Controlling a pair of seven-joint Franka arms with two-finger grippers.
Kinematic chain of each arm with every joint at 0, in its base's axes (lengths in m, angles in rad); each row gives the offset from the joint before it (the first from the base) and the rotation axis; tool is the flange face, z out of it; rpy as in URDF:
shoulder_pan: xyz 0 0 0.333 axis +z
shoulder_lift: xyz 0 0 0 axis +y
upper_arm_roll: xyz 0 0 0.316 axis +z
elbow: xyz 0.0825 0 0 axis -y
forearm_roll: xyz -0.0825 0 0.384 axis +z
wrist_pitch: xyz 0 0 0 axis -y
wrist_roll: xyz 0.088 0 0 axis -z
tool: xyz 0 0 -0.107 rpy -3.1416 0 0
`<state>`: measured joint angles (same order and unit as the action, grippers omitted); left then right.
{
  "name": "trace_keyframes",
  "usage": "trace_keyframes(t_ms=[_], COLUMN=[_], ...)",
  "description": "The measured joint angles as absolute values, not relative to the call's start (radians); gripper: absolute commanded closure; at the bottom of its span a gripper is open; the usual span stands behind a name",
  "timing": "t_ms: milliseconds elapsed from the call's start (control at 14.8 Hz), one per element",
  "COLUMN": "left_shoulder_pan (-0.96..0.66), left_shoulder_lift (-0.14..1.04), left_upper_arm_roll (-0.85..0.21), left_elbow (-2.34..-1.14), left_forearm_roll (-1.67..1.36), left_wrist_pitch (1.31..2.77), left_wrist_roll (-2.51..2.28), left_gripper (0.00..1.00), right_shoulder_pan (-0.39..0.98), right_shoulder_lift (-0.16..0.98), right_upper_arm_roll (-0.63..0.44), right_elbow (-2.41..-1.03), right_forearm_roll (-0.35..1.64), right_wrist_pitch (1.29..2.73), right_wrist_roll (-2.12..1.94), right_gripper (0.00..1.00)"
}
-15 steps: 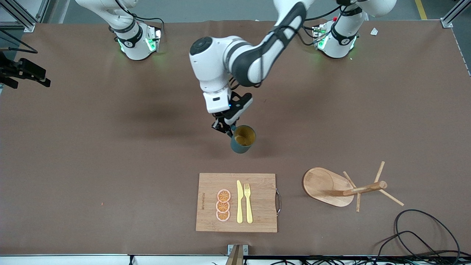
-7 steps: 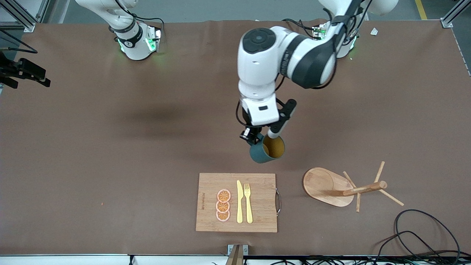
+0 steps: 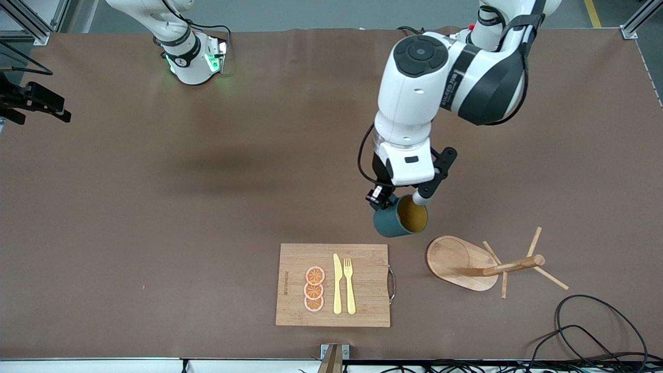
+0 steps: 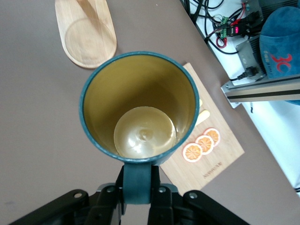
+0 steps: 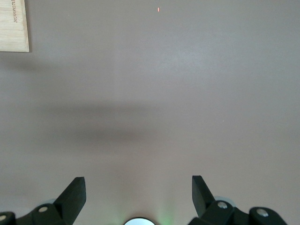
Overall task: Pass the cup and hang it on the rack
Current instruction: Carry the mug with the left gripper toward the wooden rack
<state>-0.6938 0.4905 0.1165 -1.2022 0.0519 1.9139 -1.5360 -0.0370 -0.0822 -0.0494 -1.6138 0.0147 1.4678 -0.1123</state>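
The cup point(image 3: 400, 220) hangs in the air in the left gripper point(image 3: 394, 199), tipped so its yellowish-brown mouth faces the front camera, over bare table between the cutting board point(image 3: 333, 285) and the rack point(image 3: 484, 265). In the left wrist view the fingers point(image 4: 161, 197) are clenched on the cup's small handle point(image 4: 138, 180) and nothing else. The cup looks rigid, glazed and probably fairly light, but breakable and slick. With the whole body hanging off that one narrow grip, it could swing or twist if moved sharply. The handle is also what must slide over a peg, so a hold low on it, leaving the loop free, seems best.

From the cup, the rack stands at about four o'clock in the front view, and the board, bearing orange slices point(image 3: 314, 289), a knife point(image 3: 337, 284) and a fork point(image 3: 349, 285), at about seven o'clock.

The right gripper point(image 5: 138, 187) waits over bare table, its jaws spread wide and holding nothing.
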Motion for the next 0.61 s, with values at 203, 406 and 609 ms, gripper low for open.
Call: trace_keyframes(t_ms=[203,406,609], left_shoulder_pan=[-0.659,-0.622,-0.59], left_shoulder_lift=[0.473,0.453,0.439], left_upper_arm_roll=[0.116,0.116,0.116], left_elbow=[-1.203,-1.205,-1.208], left_forearm_roll=[0.037,0.025,0.016], left_wrist_pitch=[1.872,1.839,1.809], left_wrist_roll=[-1.447,-1.358,-1.288], left_gripper=[1.0,1.0,1.0], right_shoulder_pan=[-0.037,-0.037,-0.037], right_shoulder_lift=[-0.082,-0.082,-0.082], right_upper_arm_roll=[-0.049,-0.049,-0.049], right_elbow=[-1.614,-1.614,-1.614], right_forearm_roll=[0.015,0.014,0.014], right_wrist_pitch=[1.467,1.467,1.467], right_wrist_roll=[-0.114,-0.116,-0.117], right_gripper=[0.0,0.0,0.0])
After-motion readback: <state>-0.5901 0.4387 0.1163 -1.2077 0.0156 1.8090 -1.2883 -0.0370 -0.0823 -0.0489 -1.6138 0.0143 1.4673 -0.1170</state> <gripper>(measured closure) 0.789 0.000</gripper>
